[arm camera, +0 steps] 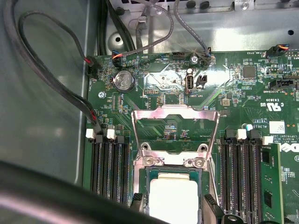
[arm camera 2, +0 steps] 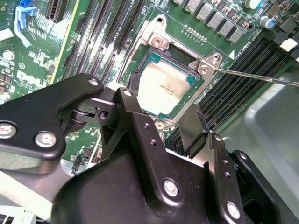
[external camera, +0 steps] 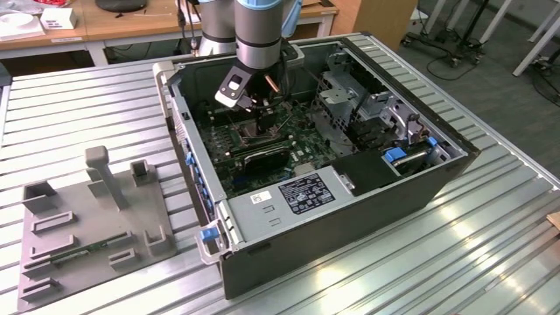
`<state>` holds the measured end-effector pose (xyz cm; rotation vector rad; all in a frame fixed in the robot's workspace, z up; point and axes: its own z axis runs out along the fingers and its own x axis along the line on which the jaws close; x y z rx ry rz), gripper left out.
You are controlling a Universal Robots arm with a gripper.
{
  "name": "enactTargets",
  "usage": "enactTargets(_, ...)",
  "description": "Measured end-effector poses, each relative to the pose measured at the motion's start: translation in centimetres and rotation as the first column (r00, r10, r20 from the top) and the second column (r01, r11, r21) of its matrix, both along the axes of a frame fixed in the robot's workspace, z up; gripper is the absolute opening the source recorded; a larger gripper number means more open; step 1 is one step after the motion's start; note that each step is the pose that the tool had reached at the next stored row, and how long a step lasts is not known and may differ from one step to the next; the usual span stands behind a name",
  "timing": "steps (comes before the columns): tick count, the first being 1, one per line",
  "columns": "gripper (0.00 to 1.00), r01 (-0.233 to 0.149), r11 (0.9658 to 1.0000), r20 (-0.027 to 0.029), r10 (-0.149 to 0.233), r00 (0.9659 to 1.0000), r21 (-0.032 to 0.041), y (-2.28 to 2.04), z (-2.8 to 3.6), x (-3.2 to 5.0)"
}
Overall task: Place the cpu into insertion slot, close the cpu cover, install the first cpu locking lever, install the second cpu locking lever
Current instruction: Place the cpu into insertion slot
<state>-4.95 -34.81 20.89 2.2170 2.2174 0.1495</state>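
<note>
First wrist view | cpu (arm camera: pixel 174 201) flat in insertion slot (arm camera: pixel 150 177) | cpu cover (arm camera: pixel 140 115) upright

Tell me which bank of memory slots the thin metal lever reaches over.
The bank beside the grey case wall; the lever crosses it. The other bank, across the socket, has no lever over it.

Exterior view: set high and off to one side, it looks steeply down on the open computer case (external camera: pixel 350 197) on the ribbed table (external camera: pixel 490 262), far enough back to take in the whole case.
Second wrist view: close above the motherboard (arm camera 2: pixel 14 60), it looks slantwise past the claw (arm camera 2: pixel 163 100).
First wrist view: equally close, it faces the board almost squarely, with the raised cpu cover (arm camera: pixel 175 110) mid-frame.
Shared: both wrist views show the cpu (arm camera 2: pixel 163 86) (arm camera: pixel 174 198) and the memory slots (arm camera 2: pixel 233 79) (arm camera: pixel 110 163) either side of it.
</note>
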Motion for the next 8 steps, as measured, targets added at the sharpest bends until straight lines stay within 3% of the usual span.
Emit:
enactTargets(4,0.6,0.0,1.0,0.0,0.0,1.0,0.0,0.0,0.01,0.0)
enactTargets(7,0.41,0.0,1.0,0.0,0.0,1.0,0.0,0.0,0.01,0.0)
enactTargets(8,0.41,0.0,1.0,0.0,0.0,1.0,0.0,0.0,0.01,0.0)
